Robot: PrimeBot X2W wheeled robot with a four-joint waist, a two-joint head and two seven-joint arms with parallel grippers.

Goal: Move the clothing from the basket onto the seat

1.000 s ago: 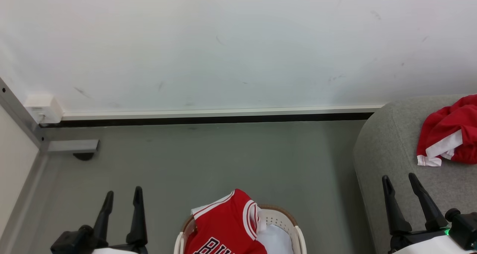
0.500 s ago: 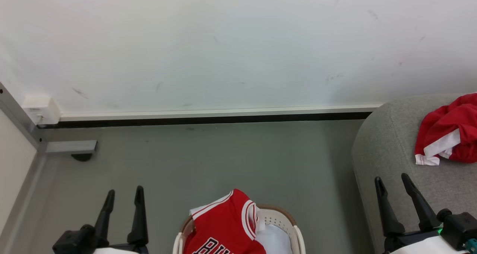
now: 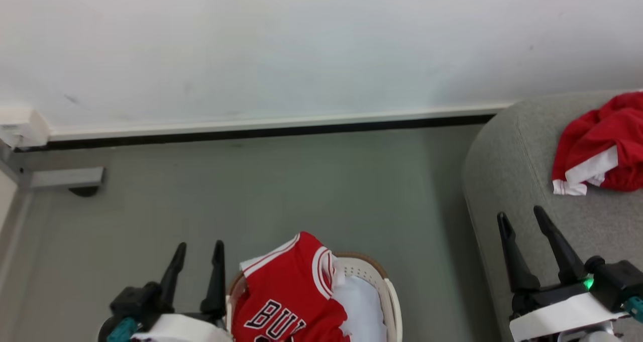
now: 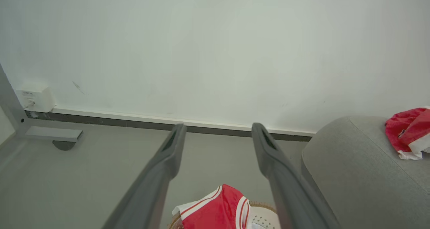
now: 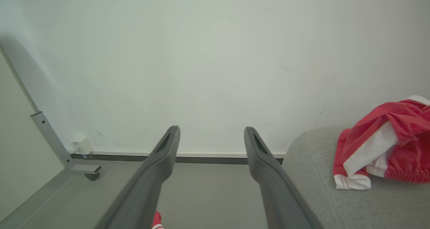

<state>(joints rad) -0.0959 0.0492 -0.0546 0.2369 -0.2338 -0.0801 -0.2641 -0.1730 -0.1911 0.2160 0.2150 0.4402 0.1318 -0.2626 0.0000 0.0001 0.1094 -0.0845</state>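
Smooth grey-green floor (image 3: pixel 311 181), running back to the foot of a white wall.

Standing directly on it:
- small rounded cream-white perforated plastic basket (image 3: pixel 362 270) with a brown rim band, bottom centre of the head view
- large light-grey fabric-upholstered seat (image 3: pixel 502 171) with a rounded corner, at right, apart from the basket
- flat grey metal frame foot (image 3: pixel 65 177) at left by the wall, with a dark round pad (image 3: pixel 84 191) under it

On the seat top: crumpled red garment (image 3: pixel 598 141) with white bands, set in from the rounded corner.

In the basket: red jersey (image 3: pixel 286 297) with white stripes and black-and-white lettering, draped over the left rim; plain pale cloth (image 3: pixel 359 307) just beside it.
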